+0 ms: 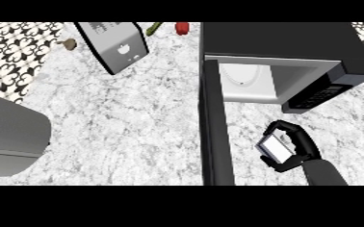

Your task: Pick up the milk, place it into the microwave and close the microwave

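1. The table is a white and grey marbled stone top that fills most of the head view.
2. At the far left, a strip of black-and-white patterned tile runs along the table's edge.
3. A large grey rounded shape comes in from the left edge, lower down; what it is cannot be told.
4. A small brown object lies near the patterned tile at the upper left, too small to name.
5. A silver, box-shaped appliance stands tilted on the table in the upper left, its grey face turned toward the view.
6. Behind it, near the top edge, lie a green vegetable and a red one, slightly apart.
7. The microwave sits at the upper right, black on top, with its pale cavity showing and a dark keypad panel at its right.
8. The microwave door is swung fully open and reaches toward the view's lower edge as a long dark slab.
9. The right hand comes up from the lower right on a grey forearm, just right of the door and in front of the cavity.
10. Its fingers and thumb are curled round the milk, a small white carton, held outside the microwave above the table.
11. The left hand does not show.
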Controlling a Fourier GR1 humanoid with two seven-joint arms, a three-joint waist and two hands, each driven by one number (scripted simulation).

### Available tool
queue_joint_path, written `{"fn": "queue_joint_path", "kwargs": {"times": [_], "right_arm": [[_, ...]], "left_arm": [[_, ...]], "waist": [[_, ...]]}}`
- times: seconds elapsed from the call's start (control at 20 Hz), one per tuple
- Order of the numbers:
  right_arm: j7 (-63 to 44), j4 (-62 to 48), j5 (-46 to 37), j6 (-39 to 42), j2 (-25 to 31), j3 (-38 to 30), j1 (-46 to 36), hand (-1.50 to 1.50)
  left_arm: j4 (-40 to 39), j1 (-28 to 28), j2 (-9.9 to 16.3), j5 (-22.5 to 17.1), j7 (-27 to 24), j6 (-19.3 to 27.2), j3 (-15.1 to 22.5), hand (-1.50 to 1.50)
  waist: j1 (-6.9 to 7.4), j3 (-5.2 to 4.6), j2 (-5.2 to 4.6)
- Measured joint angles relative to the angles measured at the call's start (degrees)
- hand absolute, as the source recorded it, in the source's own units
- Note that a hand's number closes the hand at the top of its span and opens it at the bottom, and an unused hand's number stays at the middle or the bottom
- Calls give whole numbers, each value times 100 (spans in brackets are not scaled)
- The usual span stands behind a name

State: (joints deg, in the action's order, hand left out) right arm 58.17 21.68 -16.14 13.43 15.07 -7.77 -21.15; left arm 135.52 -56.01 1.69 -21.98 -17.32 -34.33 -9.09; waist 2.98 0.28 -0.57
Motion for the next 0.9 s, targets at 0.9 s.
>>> {"fn": "queue_joint_path", "kwargs": {"times": [0.9], "right_arm": [[74,22,655,-770,-600,-617,-252,150]], "left_arm": [[-88,-190,285,-411,2,-69,-503,-150]], "waist": [[-163,-13,30]]}}
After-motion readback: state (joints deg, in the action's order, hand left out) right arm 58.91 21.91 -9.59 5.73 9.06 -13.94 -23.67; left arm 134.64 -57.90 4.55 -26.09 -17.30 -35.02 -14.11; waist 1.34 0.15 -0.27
